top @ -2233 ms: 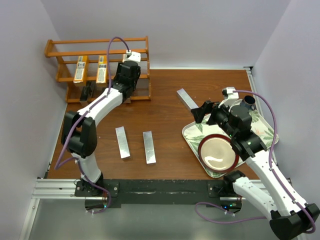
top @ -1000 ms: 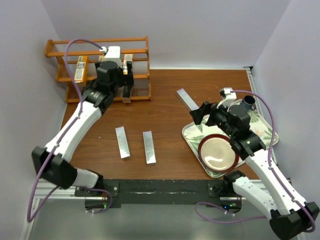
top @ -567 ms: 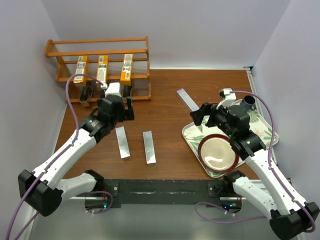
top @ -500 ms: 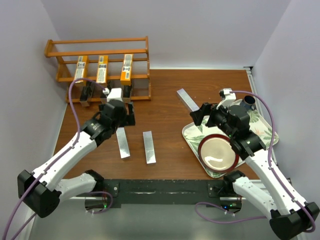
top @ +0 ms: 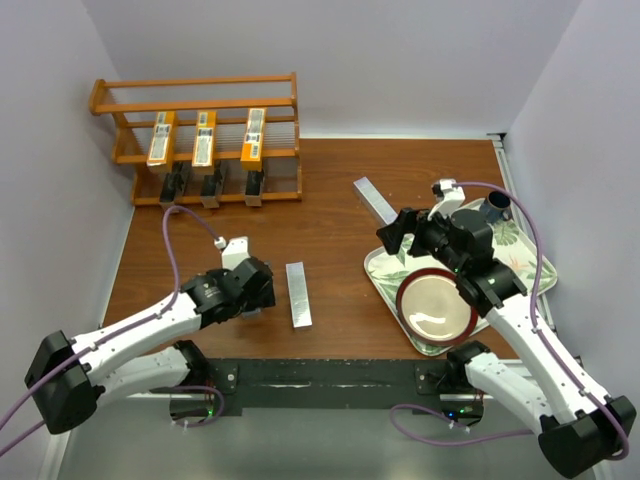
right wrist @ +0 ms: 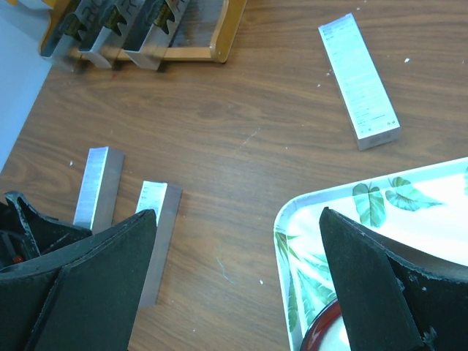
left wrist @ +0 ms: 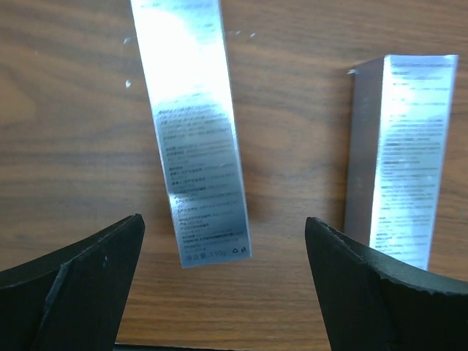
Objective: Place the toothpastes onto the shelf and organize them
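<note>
a: top view first. where do the toothpastes sit?

b: three orange cartons (top: 204,137) and three black cartons (top: 212,186) stand in the shelf (top: 195,82) at upper left. a silver carton (top: 298,294) lies at lower centre, and the far silver carton (top: 375,198) lies right of centre near the leaf tray (top: 383,270). the left hand (top: 256,290) hangs low at lower left. the right hand (top: 400,230) is spread wide, holding nothing.

a: left wrist?

b: the framed carton (left wrist: 194,124) runs down from top centre, flat on the desk (left wrist: 73,110). it is glossy silver, slim, with fine print. only its lower end lies between the parted fingers (left wrist: 80,285). it sits a little tilted, so i'd square the wrist to its long sides, reach further along toward its middle, then close.

a: right wrist?

b: shelf corner at upper left, far silver carton at upper right, two silver ones at lower left.
</note>
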### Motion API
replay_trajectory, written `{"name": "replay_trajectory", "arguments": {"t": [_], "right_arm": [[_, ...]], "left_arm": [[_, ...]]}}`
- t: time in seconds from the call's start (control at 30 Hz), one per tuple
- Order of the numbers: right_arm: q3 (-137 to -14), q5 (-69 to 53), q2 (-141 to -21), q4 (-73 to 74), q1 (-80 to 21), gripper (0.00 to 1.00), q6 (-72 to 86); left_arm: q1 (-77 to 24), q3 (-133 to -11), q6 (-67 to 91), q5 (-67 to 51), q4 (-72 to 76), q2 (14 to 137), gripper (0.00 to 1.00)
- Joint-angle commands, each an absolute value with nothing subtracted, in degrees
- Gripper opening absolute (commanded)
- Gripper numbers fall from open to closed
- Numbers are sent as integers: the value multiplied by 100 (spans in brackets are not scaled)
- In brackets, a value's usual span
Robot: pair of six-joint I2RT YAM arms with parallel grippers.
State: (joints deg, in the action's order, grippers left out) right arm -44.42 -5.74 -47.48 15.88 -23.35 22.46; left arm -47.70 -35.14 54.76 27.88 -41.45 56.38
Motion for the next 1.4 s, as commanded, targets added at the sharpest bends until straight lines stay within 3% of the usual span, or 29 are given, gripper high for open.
{"name": "replay_trajectory", "arguments": {"t": [0.0,0.17,0.37,0.47,0.57,0.6,0.83,1.03,1.37], "right_arm": [[-4395,-721,-4764,1424,-2347,98,2268],[-4395,-729,-4816,1406,-2347,98,2250],[-4386,-747,-4860,1397,-2355,98,2241],[-4377,-730,-4869,1406,-2355,98,2224],[-4359,-712,-4878,1389,-2355,98,2206],[-4351,-712,-4887,1371,-2355,98,2206],[-4298,-747,-4887,1353,-2355,98,2206],[-4254,-712,-4825,1432,-2347,98,2171],[-4228,-729,-4843,1441,-2347,98,2136]], "left_arm": [[-4904,-3156,6354,3112,-4123,5616,95],[-4957,-2909,6398,3085,-3744,5975,89],[-4975,-2830,6320,3059,-3323,6468,73],[-4983,-2830,6144,3023,-3112,6565,56],[-4983,-2821,5618,3024,-2691,6539,34],[-4983,-2760,5442,3015,-2298,6522,32],[-4852,-2768,3449,2980,-818,6925,30],[-4474,-2795,2681,2146,112,7645,31],[-4474,-2567,2856,2171,395,7664,57]]}}
